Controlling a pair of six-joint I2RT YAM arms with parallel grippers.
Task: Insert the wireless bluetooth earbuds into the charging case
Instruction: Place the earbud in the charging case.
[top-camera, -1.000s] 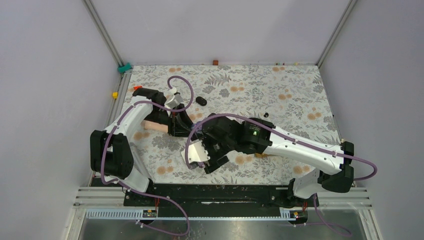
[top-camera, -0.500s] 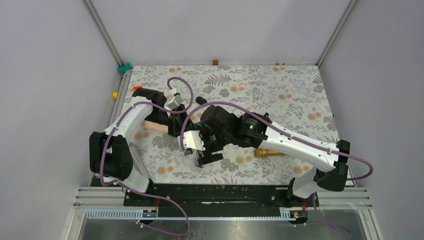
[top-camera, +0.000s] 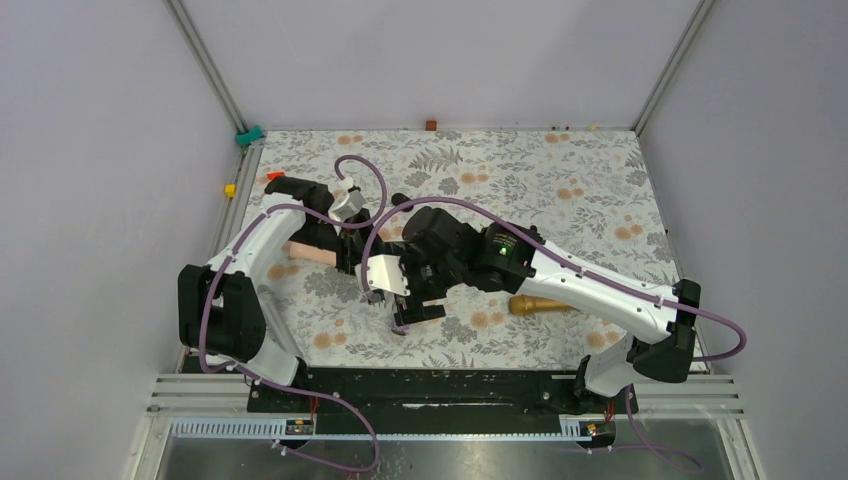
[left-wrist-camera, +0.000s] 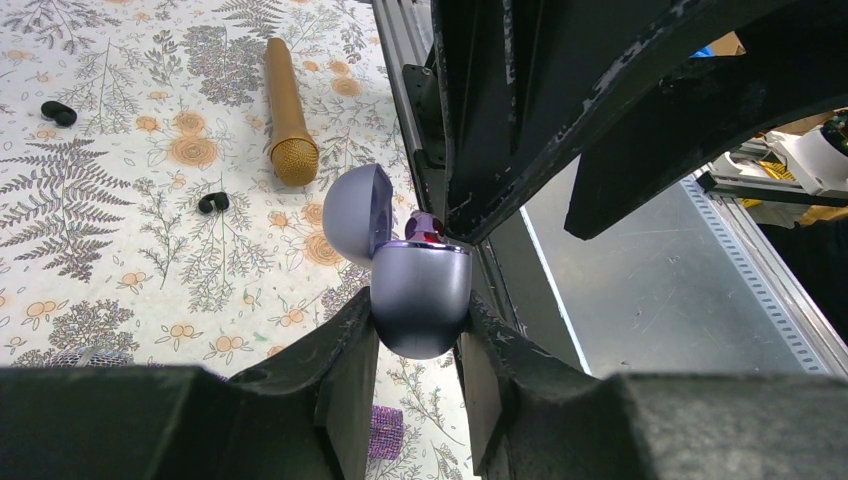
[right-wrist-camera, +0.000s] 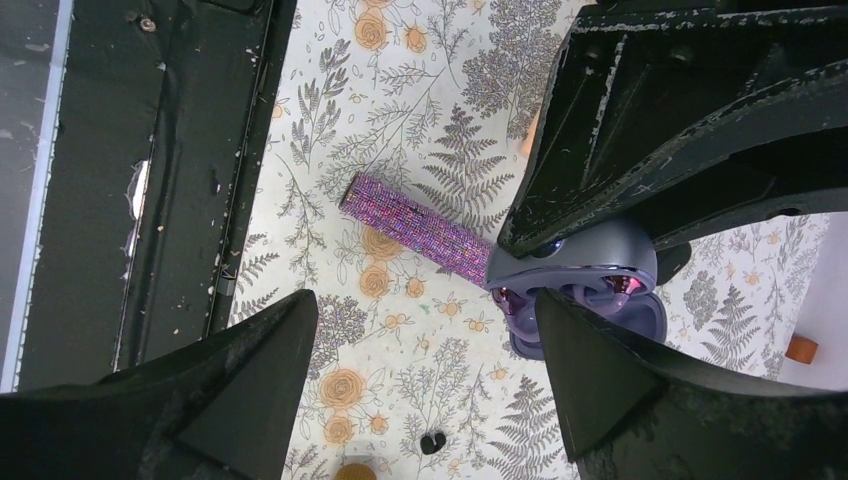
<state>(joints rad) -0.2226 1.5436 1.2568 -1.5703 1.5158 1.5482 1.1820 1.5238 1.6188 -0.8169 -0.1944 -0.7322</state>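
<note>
The left gripper (left-wrist-camera: 420, 335) clamps the smooth, egg-shaped lilac charging case (left-wrist-camera: 420, 285), lid open. The right gripper (right-wrist-camera: 425, 310) stands wide. One rounded black earbud (left-wrist-camera: 212, 202) lies on the floral tabletop (left-wrist-camera: 120, 260) near the gold microphone (left-wrist-camera: 288, 120).

A desk (top-camera: 560, 170) covered with a pale cloth printed with grey ferns and orange flowers. A gold microphone (top-camera: 535, 304) lies on its side towards the near right. One black earbud (left-wrist-camera: 212, 202) lies near that microphone's head; the other black earbud (left-wrist-camera: 58, 112) lies well apart from both. A purple glitter microphone (right-wrist-camera: 415, 222) lies flat towards the near edge, left of the gold one. On the left lies a pale pink object (top-camera: 305, 252), partly hidden. A small brown block (top-camera: 431, 124) sits at the far edge.
</note>
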